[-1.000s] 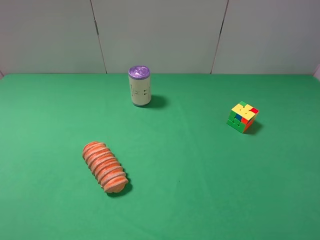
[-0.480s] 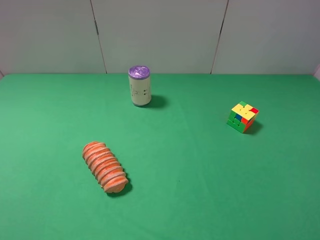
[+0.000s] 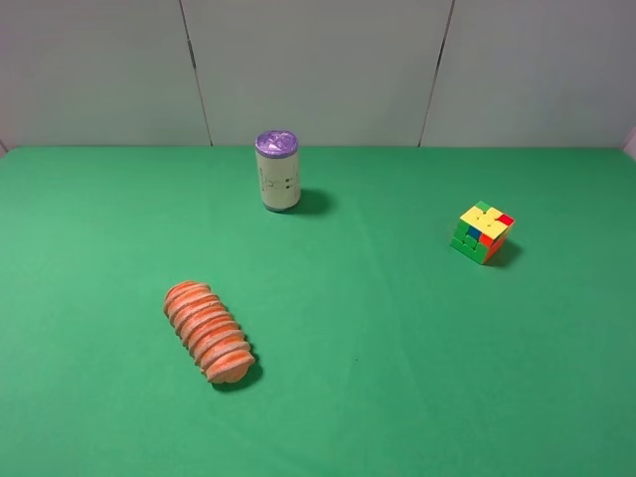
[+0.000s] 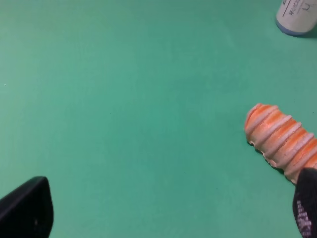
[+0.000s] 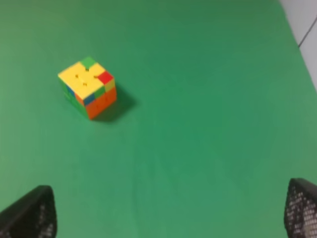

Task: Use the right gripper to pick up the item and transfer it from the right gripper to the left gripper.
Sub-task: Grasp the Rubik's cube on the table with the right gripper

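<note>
From the high camera I get the whole green cloth-covered table (image 3: 397, 348) with three things on it, and I place them all from the purple-lidded can (image 3: 277, 171). It stands upright near the far edge, in front of the grey panelled wall (image 3: 318, 70). The puzzle cube (image 3: 484, 233) sits on the cloth well to the right of the can and slightly nearer the camera, turned so one corner points forward. The ridged orange loaf (image 3: 208, 332) lies on its side, well in front of the can and a little left of it.

Only the wrist cameras show me the grippers. On the right wrist view, the right gripper (image 5: 166, 213) has its two black fingertips (image 5: 29, 213) at opposite corners of the picture. The jaws are spread wide and hold nothing, and the cube (image 5: 88, 87) is well ahead of them on the cloth, untouched. Here I can read its mostly yellow top face with one green and one red square, and an orange side.

The left gripper (image 4: 166, 210) is likewise released, its jaws far apart over bare cloth. One rounded end of the loaf (image 4: 282, 141) lies just beside one fingertip (image 4: 307, 203), and the base of the can (image 4: 297, 17) is beyond it. The cube is outside this view.

The fingertips look dark and faintly textured. The loaf is glossy, with orange bands between its pale ridges.
</note>
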